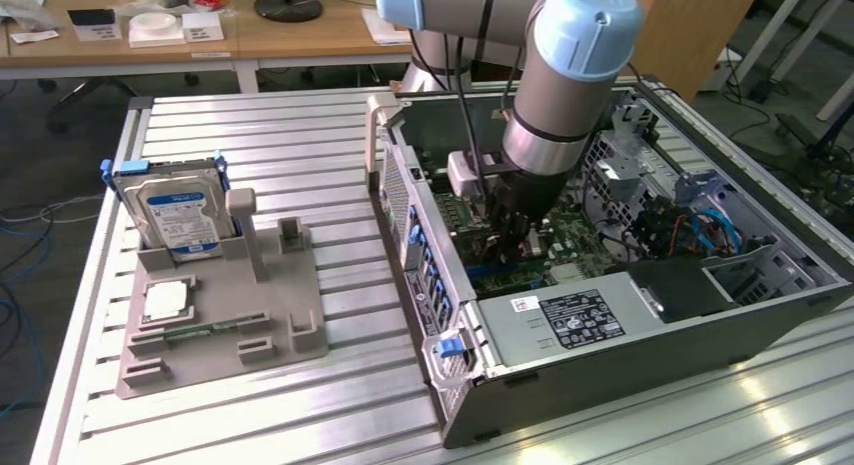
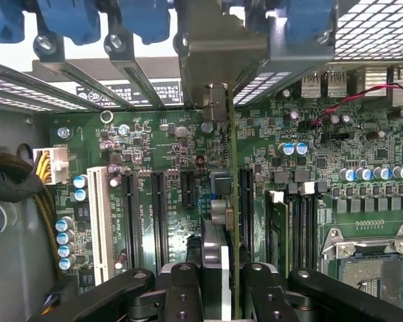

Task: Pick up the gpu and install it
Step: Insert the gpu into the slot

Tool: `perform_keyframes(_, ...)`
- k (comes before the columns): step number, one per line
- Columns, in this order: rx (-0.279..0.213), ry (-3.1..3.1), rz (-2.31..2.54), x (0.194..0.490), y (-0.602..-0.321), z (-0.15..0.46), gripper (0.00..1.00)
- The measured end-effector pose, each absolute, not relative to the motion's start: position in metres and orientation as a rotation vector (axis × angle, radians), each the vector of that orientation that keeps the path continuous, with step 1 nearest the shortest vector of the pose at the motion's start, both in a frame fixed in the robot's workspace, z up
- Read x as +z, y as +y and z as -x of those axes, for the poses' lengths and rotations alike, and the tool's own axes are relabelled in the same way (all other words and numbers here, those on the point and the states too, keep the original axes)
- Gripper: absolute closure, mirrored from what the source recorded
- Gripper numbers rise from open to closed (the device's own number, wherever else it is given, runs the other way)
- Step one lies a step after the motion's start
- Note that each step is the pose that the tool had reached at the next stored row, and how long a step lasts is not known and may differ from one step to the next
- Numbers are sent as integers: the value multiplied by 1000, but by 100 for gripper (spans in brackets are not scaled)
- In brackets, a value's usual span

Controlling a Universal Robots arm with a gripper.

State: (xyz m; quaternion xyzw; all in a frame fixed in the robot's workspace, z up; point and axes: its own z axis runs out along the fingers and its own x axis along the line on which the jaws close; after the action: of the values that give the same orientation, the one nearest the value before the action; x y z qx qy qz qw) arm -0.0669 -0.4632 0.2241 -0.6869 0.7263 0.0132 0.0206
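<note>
Install step is being worked: gpu (image 2: 232,201) is being held edge-on, clamped in gripper (image 2: 221,285), over motherboard (image 2: 168,144) slots; square alignment is being called for

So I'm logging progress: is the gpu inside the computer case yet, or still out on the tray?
Inside. The gpu stands on edge over the motherboard, clamped between the jaws of the gripper. Whether it is fully seated, cannot tell.
</note>
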Motion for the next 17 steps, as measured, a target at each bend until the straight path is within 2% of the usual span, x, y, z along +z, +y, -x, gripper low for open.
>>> perform_keyframes(17, 48, 2256, 2134, 219, -463, 67, 72)
